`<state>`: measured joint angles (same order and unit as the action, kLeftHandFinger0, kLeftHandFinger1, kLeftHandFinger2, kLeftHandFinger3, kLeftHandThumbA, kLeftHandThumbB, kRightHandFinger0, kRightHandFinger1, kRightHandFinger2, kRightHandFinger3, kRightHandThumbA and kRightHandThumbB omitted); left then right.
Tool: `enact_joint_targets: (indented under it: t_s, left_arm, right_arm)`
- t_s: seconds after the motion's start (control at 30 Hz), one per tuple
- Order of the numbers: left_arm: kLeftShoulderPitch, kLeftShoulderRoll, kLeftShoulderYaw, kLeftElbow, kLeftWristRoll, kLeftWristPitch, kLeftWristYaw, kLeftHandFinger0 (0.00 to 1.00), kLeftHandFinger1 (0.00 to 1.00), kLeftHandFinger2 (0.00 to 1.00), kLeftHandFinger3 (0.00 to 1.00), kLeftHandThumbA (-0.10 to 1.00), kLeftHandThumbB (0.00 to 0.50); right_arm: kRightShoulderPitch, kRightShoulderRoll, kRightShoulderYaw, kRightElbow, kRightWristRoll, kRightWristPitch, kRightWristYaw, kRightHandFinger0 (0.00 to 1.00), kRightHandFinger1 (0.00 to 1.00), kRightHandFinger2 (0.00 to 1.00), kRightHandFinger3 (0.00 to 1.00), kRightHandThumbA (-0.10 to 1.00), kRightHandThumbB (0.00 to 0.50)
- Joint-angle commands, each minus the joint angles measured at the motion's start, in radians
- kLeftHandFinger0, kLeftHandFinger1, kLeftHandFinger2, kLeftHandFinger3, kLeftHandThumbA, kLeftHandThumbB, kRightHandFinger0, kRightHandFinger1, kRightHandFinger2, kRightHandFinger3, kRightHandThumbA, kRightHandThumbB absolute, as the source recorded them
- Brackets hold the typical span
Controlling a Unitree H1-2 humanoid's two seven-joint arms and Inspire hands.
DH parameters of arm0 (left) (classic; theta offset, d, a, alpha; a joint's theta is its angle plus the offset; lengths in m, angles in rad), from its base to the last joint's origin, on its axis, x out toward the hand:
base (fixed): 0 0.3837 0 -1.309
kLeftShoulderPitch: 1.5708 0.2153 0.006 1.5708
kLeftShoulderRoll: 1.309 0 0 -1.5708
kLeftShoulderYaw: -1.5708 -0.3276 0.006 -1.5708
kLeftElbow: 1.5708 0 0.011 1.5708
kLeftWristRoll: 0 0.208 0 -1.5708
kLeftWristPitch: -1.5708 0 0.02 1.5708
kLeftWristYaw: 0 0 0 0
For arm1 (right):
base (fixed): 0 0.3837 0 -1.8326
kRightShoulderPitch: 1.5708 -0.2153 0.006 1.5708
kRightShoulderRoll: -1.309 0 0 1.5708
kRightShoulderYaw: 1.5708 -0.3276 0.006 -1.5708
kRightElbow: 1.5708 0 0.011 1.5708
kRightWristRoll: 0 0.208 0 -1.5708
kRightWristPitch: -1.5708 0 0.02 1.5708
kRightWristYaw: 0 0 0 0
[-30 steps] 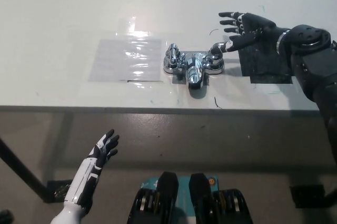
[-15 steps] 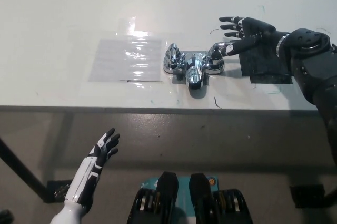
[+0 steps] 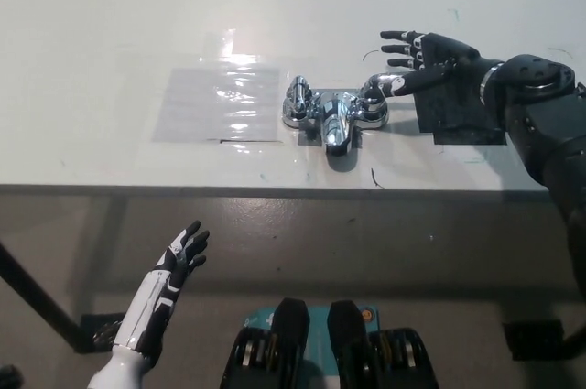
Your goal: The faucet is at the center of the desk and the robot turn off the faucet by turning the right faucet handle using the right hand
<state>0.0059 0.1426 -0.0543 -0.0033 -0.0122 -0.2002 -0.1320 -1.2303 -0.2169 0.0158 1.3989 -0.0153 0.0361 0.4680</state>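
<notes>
While the faucet [image 3: 334, 116] sits mid-counter [image 3: 110, 32] near the front edge, the right hand [image 3: 430, 58], fingers spread, touches the right faucet handle [image 3: 374, 96]. Polished chrome, likely rigid and slippery: grip the lever firmly. Left hand [image 3: 179, 261] rests open below the front edge.

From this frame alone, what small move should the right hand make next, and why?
Probably close the right hand around the right faucet handle. Its fingers are spread open just right of the handle, with one fingertip at or near it, but nothing is gripped yet, so no turn can start. The faucet sits mid-desk; the left hand rests open below the desk edge.
</notes>
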Motion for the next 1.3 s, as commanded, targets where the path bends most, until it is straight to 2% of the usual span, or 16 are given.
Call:
enact_joint_targets:
  t_s: [0.0,0.3,0.57,0.67,0.9,1.0,1.03,1.27]
  left_arm:
    - [-0.020,0.017,-0.007,-0.016,0.024,-0.044,-0.011,1.00,1.00,1.00,1.00,0.95,0.351]
    - [-0.023,0.018,-0.003,-0.018,0.022,-0.042,-0.013,1.00,1.00,1.00,1.00,0.90,0.327]
    - [-0.026,0.017,-0.001,-0.025,0.016,-0.028,-0.013,1.00,1.00,1.00,1.00,0.90,0.339]
    - [-0.026,0.020,-0.001,-0.028,0.013,-0.024,-0.017,1.00,1.00,1.00,1.00,0.90,0.329]
    - [-0.032,0.021,-0.002,-0.016,0.025,-0.033,-0.012,1.00,1.00,1.00,1.00,0.91,0.328]
    - [-0.031,0.019,-0.001,-0.019,0.023,-0.028,-0.011,1.00,1.00,1.00,1.00,0.90,0.333]
    - [-0.031,0.021,-0.001,-0.023,0.030,-0.023,-0.009,1.00,1.00,1.00,1.00,0.92,0.333]
    - [-0.032,0.020,0.000,-0.020,0.019,-0.031,-0.013,1.00,1.00,1.00,1.00,0.91,0.327]
  right_arm:
    - [-0.039,0.026,-0.014,-0.006,0.027,-0.026,0.041,1.00,1.00,1.00,1.00,1.00,0.499]
    - [-0.035,0.043,-0.046,-0.007,0.043,-0.014,0.050,1.00,1.00,1.00,1.00,1.00,0.499]
    - [-0.025,0.058,-0.044,-0.006,0.032,-0.011,0.069,1.00,1.00,1.00,1.00,1.00,0.500]
    - [-0.019,0.062,-0.032,-0.011,0.024,-0.013,0.092,1.00,1.00,1.00,1.00,1.00,0.499]
    - [0.000,0.071,-0.019,-0.031,0.020,-0.032,0.150,1.00,1.00,1.00,1.00,1.00,0.477]
    - [0.009,0.071,-0.019,-0.042,0.024,-0.037,0.169,1.00,1.00,1.00,1.00,1.00,0.494]
    - [0.014,0.071,-0.024,-0.051,0.031,-0.037,0.177,1.00,1.00,1.00,1.00,1.00,0.476]
    - [0.037,0.072,-0.035,-0.103,0.049,-0.031,0.207,1.00,1.00,1.00,1.00,1.00,0.455]
